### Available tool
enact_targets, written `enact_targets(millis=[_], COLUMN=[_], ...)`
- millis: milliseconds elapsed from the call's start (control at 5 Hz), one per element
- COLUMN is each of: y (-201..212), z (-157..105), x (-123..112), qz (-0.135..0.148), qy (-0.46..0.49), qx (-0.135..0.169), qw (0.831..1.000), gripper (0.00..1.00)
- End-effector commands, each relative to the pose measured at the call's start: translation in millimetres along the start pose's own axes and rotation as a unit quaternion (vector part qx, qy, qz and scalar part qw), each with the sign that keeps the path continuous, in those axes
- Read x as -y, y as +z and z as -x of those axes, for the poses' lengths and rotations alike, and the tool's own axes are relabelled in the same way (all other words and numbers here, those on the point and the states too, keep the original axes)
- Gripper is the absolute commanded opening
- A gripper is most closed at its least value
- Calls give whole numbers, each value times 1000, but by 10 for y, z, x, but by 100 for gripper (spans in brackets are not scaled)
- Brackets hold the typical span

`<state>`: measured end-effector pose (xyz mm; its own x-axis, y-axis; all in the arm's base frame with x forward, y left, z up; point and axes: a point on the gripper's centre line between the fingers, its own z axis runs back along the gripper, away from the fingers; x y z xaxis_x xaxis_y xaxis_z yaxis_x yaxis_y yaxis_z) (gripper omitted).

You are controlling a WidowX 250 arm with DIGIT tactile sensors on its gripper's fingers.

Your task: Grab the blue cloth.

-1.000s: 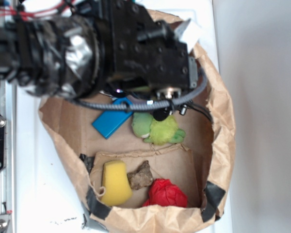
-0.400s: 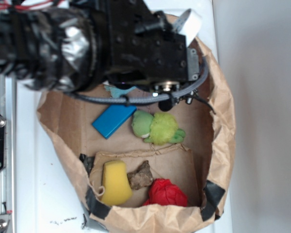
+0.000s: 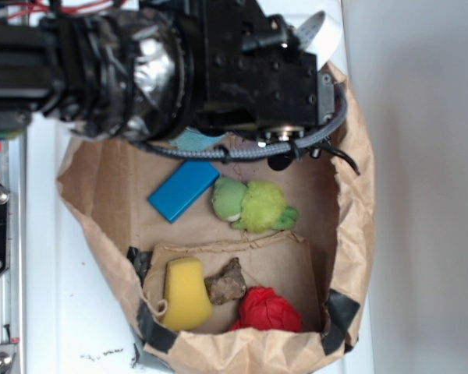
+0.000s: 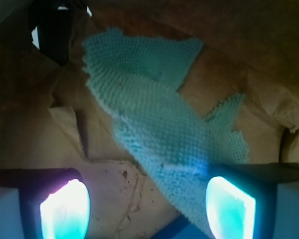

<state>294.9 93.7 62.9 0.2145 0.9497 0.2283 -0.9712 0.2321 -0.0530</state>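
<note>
Teal-blue terry, the blue cloth [image 4: 164, 124] lies crumpled in a long bunch on the brown paper floor of the paper bag [image 3: 359, 234], mostly hidden under the arm in the exterior view, just beside the blue block [image 3: 183, 190]. The pincer [image 4: 147, 209] hangs above it with its jaws spread wide; one fingertip [image 4: 229, 206] overlaps the cloth's lower edge, the other sits over bare paper. Recommended procedure: shift until a thick section of cloth lies between the jaws, descend to the paper, then close firmly to gather a fold.
</note>
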Motion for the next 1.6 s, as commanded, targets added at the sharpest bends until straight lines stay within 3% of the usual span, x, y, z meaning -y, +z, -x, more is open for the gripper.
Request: enact_targets(millis=[0,1400], y=[96,94], z=[-119,-103], x=[-420,-445], qz=[-1,20], qy=[-7,20], qx=[16,32], qw=[1000,999], gripper=[100,100])
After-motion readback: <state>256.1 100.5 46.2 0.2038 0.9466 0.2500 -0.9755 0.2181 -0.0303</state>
